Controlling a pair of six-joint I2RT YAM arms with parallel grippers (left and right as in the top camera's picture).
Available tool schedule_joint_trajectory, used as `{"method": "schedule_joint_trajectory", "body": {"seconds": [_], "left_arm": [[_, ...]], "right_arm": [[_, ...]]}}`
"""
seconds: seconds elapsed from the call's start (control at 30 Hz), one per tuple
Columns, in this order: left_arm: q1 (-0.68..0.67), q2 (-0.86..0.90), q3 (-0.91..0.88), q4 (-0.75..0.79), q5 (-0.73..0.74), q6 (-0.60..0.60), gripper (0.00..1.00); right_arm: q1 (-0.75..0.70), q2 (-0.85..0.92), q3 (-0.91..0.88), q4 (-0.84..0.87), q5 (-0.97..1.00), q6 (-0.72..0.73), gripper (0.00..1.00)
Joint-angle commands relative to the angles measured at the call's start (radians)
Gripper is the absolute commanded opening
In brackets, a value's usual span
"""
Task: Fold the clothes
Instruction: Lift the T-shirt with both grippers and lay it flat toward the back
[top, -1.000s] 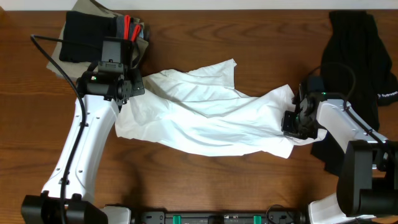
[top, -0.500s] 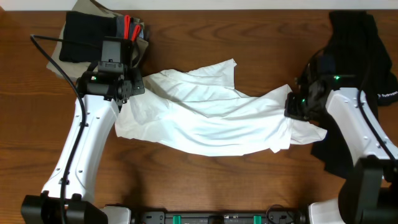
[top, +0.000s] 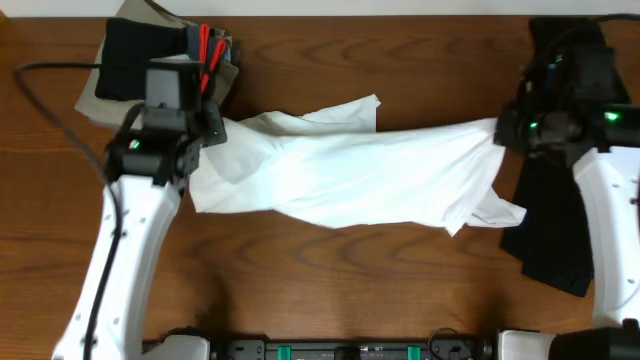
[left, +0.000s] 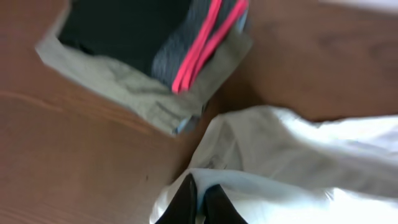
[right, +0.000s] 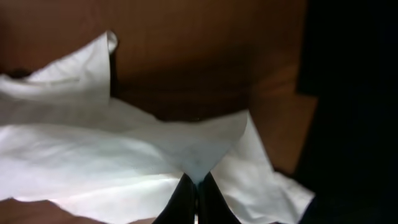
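A large white T-shirt stretches across the middle of the wooden table, pulled taut between my two arms. My left gripper is shut on its left end; in the left wrist view the black fingers pinch white cloth. My right gripper is shut on its right end and holds it raised; in the right wrist view the fingers clamp a peak of the cloth. No print shows.
A stack of folded clothes, dark with red stripes on a grey-beige piece, lies at the back left; it also shows in the left wrist view. A black garment lies at the right edge.
My right gripper has lifted and moved back and right with the shirt's end, pulling the shirt taut. My left arm has shifted slightly left and back, still gripping.
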Motion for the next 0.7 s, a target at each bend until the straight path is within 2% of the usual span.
{"method": "schedule_joint_trajectory", "body": {"seconds": [0.0,0.33,0.67], "left_arm": [[0.006,-0.068,0.04,0.024,-0.013,0.002,0.06],[0.006,-0.238,0.04,0.224,-0.069,0.002,0.06],[0.006,-0.479,0.04,0.333,-0.068,0.002,0.06]], "right_arm": [[-0.041,-0.014,0.051,-0.002,-0.002,-0.061,0.01],[-0.18,-0.02,0.257,-0.012,-0.168,-0.097,0.01],[-0.275,-0.102,0.583,-0.172,-0.164,-0.145,0.01]]}}
